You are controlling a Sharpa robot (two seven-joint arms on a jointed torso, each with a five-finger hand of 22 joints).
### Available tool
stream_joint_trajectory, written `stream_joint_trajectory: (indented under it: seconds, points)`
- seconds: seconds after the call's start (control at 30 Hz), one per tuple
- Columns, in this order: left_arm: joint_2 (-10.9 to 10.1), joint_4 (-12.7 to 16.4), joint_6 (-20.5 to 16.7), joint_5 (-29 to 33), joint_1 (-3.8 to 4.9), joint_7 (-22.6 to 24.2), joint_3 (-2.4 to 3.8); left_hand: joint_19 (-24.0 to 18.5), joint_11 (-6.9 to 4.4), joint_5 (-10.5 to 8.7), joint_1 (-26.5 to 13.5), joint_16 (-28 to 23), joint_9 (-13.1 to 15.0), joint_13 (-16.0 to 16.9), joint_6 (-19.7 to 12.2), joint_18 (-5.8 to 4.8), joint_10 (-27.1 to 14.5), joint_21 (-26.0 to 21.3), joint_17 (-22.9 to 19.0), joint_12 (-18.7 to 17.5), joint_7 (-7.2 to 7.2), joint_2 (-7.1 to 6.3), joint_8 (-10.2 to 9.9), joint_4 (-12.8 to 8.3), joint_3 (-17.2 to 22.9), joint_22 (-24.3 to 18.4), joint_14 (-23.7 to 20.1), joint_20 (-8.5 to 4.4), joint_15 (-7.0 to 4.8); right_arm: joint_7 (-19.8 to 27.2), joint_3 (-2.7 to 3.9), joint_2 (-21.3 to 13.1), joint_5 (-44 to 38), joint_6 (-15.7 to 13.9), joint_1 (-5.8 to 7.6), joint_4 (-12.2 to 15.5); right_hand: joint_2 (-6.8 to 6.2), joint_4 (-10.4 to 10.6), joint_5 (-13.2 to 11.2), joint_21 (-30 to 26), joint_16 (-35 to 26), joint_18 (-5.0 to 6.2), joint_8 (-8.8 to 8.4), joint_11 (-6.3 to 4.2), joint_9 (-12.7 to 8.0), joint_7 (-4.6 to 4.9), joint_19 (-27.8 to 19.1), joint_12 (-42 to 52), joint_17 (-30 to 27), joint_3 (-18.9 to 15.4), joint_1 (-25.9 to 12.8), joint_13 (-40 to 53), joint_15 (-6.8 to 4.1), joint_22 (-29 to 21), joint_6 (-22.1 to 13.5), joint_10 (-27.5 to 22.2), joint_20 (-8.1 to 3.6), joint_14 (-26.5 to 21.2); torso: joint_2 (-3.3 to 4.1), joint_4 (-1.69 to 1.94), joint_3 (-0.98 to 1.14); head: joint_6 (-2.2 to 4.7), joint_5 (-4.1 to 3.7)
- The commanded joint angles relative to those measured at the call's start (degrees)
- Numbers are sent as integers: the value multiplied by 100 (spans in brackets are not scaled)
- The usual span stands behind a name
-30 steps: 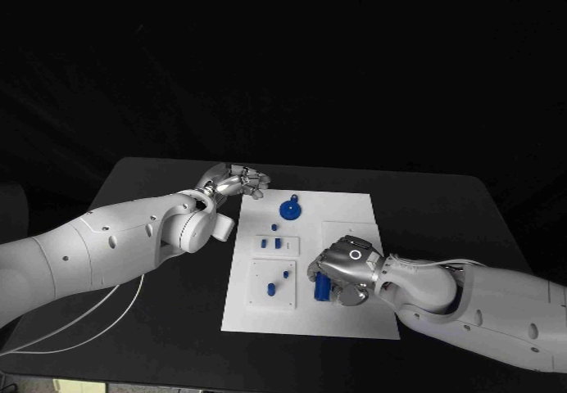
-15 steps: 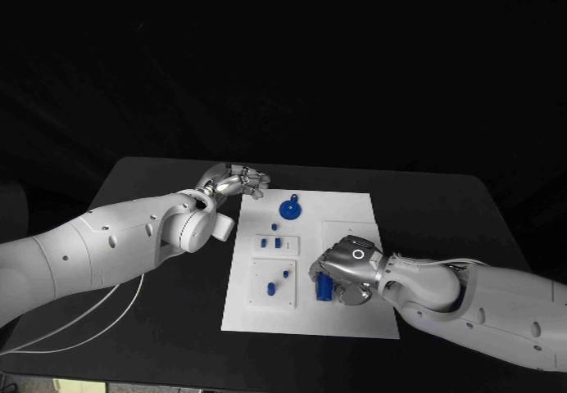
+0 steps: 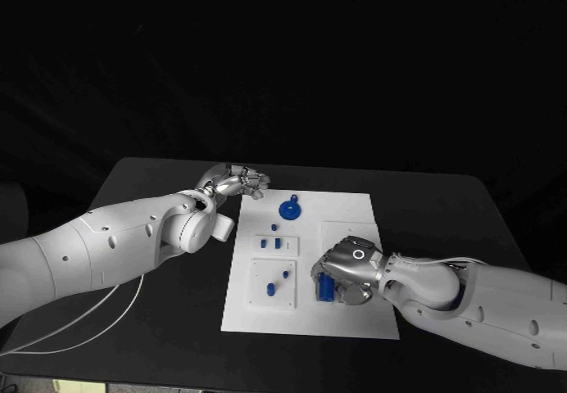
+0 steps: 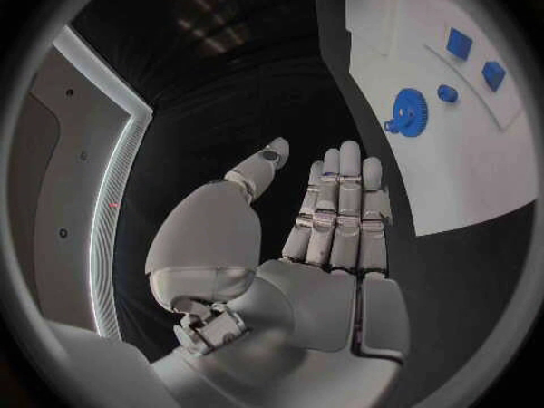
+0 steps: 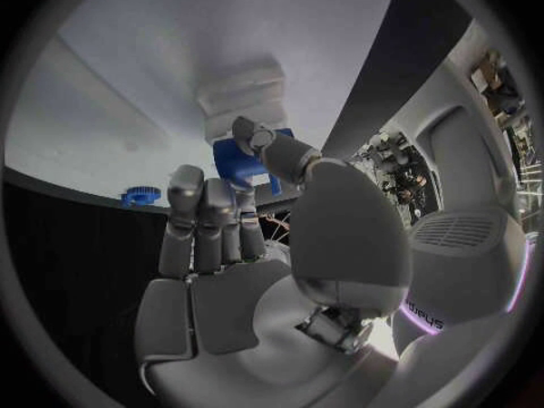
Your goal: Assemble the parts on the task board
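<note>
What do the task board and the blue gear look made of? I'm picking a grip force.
Task board: looks like rigid plastic, matte white, with flat raised plates and no glare. Blue gear: probably moulded or printed plastic, given its even opaque blue and crisp teeth. The pictures cannot confirm either.

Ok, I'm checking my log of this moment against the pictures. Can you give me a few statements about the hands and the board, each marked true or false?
1. The right hand is over the task board. True.
2. The left hand holds the blue gear. False: it holds nothing and sits off the board's far left corner; the gear lies on the board.
3. The right hand's fingers are on a blue block. True.
4. The left hand's fingers are curled into a fist. False: the left wrist view shows them stretched out straight.
</note>
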Motion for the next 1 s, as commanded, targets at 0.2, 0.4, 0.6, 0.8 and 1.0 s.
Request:
stream_joint_trajectory:
  seconds: [0.2, 0.4, 0.6, 0.8, 1.0]
  points:
    - [20, 6, 76, 27, 4, 31, 4, 25, -1, -11, -15, -30, -10, -7, -54, 17, -42, -41, 13, -15, 1, 27, 30, 0, -33, 11, 39, 23, 9, 89, 0, 42, 39, 40, -14, 6, 79, -8, -29, -1, -35, 73, -162, 29, -57, 427, -54, 82, 28, -45, -1, -46, 34, 90, 222, -114, 47, -80, 0, 4, -2, -6, 21]
    - [24, 2, 79, 27, 4, 27, 4, 25, -1, -11, -14, -32, -10, -7, -53, 17, -42, -43, 15, -15, 1, 28, 31, 0, -33, 11, 39, 23, 9, 51, 0, 42, 111, 98, -14, 3, 66, -1, -29, -2, -43, 73, -258, 43, -102, 436, -71, 125, 41, -66, -1, -66, 51, 92, 75, -169, 56, -101, -1, 0, -4, -7, 21]
    - [20, 2, 81, 27, 4, 17, 4, 26, -1, -11, -13, -34, -11, -8, -53, 17, -42, -44, 17, -15, 0, 30, 32, 0, -32, 12, 39, 23, 9, -15, 0, 42, 110, 225, -14, -49, -23, 1, -29, -9, -95, 73, -467, 36, -200, 377, -178, 158, 75, 45, 49, -67, 61, 111, -312, -421, 68, -290, 0, 4, -7, -14, 15]
    - [23, 2, 81, 27, 4, 13, 4, 26, -1, -11, -12, -35, -11, -8, -52, 17, -42, -46, 20, -14, 0, 31, 33, 0, -32, 13, 39, 23, 9, -58, 0, 41, 112, 254, -14, -60, -53, 2, -29, 10, -95, 73, -549, 21, -242, 302, -234, 208, 111, 94, 88, -74, 54, 115, -527, -561, 60, -390, 0, 5, -5, -5, 18]
    - [22, -2, 82, 27, 4, 10, 4, 26, -1, -12, -10, -38, -12, -8, -52, 17, -42, -48, 23, -14, -1, 31, 34, -1, -32, 15, 39, 23, 9, -65, 0, 37, 121, 256, -14, -59, -79, 4, -29, 23, -97, 73, -586, 21, -260, 244, -256, 234, 123, 141, 123, -95, 56, 113, -655, -618, 59, -431, -1, 1, -6, -8, 20]
